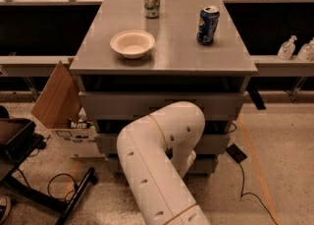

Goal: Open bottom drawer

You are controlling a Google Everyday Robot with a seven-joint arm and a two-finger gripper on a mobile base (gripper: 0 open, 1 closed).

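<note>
The grey cabinet point(162, 52) has three plain drawer fronts. The bottom drawer point(209, 165) is the lowest and narrowest panel; only its right end and a sliver at the left show beside my arm. My white arm point(162, 150) bends at the elbow in front of the middle drawer point(212, 143) and reaches down to the bottom drawer's front. My gripper is hidden behind the arm, low against the cabinet at about the bottom drawer's height. All three drawers look shut.
On the cabinet top stand a white bowl point(132, 43), a green can point(152, 1) and a blue can point(208, 25). A cardboard box point(59, 103) stands at the left, a black chair base point(29, 170) at the lower left, and a cable point(245, 180) lies on the floor at the right.
</note>
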